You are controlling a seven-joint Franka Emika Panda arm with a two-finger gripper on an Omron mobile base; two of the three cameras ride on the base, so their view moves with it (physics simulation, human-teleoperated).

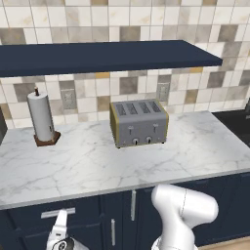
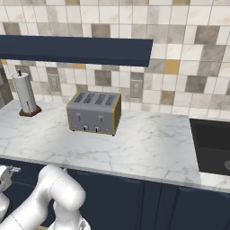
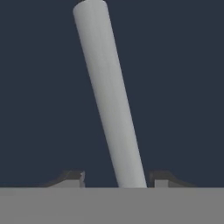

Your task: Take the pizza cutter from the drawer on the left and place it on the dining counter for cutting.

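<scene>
Navy drawer (image 3: 183, 87) front, bar handle (image 3: 109, 96) slightly tilted between spread gripper (image 3: 117, 178) fingertips.

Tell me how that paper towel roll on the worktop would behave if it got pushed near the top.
The paper towel roll stands tall and narrow on a small dark base, so a high push would likely tip it rather than slide it. It looks light for its size. Once down, its round body would probably roll on the smooth marble worktop.
</scene>
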